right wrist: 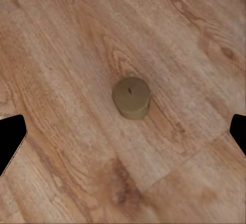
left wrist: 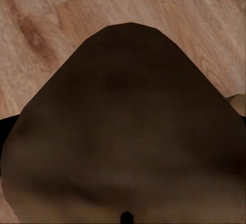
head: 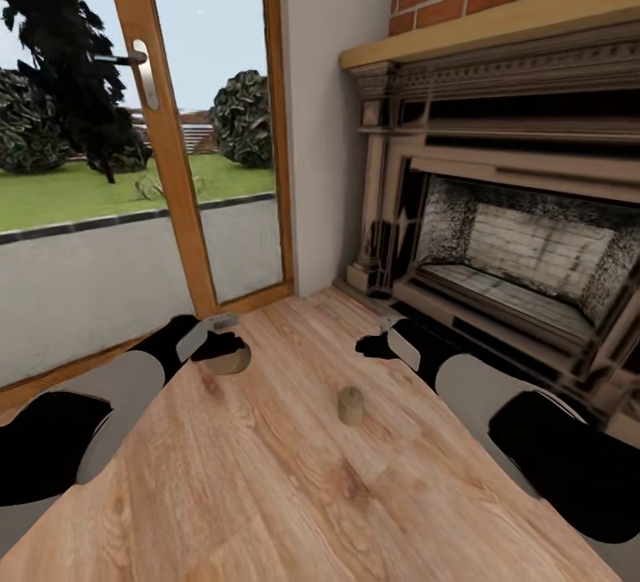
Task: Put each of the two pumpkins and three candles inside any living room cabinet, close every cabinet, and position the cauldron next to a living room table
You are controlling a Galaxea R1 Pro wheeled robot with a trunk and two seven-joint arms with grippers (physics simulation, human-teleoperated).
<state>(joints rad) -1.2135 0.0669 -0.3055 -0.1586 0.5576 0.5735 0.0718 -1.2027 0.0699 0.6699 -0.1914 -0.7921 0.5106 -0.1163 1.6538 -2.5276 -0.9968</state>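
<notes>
the left gripper [head: 233, 353] is pinching one candle [head: 228, 360]; the right gripper [head: 369, 346], fingers spread, is hovering over a second candle [right wrist: 131, 97] on the floor [head: 293, 484] — nothing is reaching a cabinet yet.

You have a wood floor [head: 293, 493] under you; one candle [head: 350, 405] stands upright on it, between your arms.

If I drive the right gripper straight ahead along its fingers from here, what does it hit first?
Most likely the candle standing upright on the wooden floor: in the right wrist view it sits near the middle, between the spread fingertips of the right gripper. Nothing shows in between; how far off it is, I cannot judge.
</notes>
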